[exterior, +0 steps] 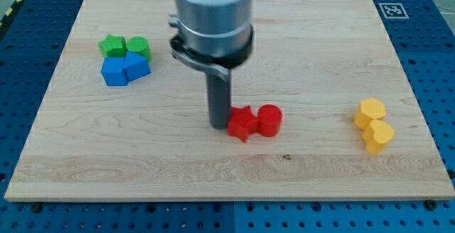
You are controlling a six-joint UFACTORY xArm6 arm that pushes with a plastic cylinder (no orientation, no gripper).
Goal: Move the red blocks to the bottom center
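A red star-shaped block [242, 124] and a red round block [269, 119] lie side by side, touching, a little below the board's middle. My tip [217, 124] stands on the board right against the left side of the red star block. The arm's grey body hangs above it at the view's top.
A green star block [112, 45], a green round block [138, 47] and two blue blocks [114, 70] [136, 67] cluster at the upper left. Two yellow blocks [370, 111] [378, 136] lie at the right. The wooden board's bottom edge [227, 198] runs below.
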